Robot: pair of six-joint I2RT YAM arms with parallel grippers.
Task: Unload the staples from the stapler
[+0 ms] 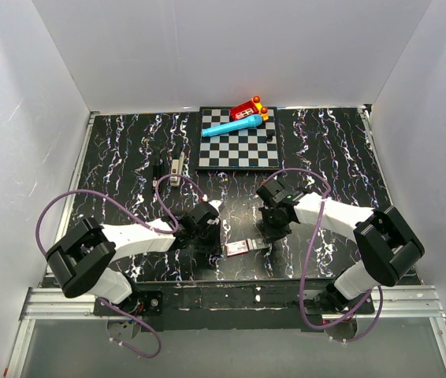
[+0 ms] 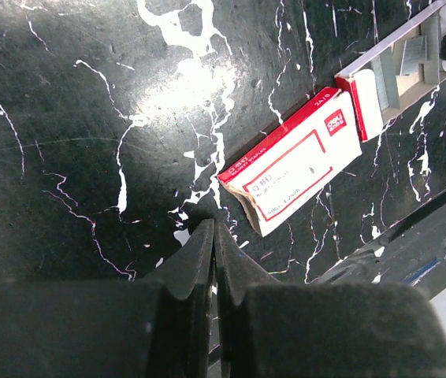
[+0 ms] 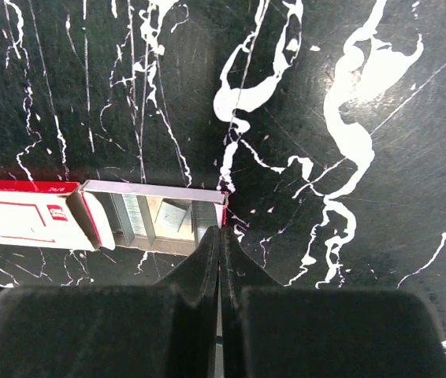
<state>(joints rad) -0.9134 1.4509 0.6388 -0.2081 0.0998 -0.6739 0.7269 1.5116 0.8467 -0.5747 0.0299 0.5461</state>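
The only print I could make out was on the small red-and-white box (image 2: 290, 169) lying on the surface (image 2: 89, 157). Small white figures on its red edge looked like "24/6". A red square logo (image 2: 338, 124) with white lettering was too blurred to read, as were the grey lines on its white panel.

1. Top view: high behind the arm bases, looking down on the whole tabletop (image 1: 128, 157).
2. Left wrist: past the left claw (image 2: 213, 228), close above the red-and-white box (image 2: 290, 173).
3. Right wrist: past the right claw (image 3: 219, 236), equally close, sharing that box.
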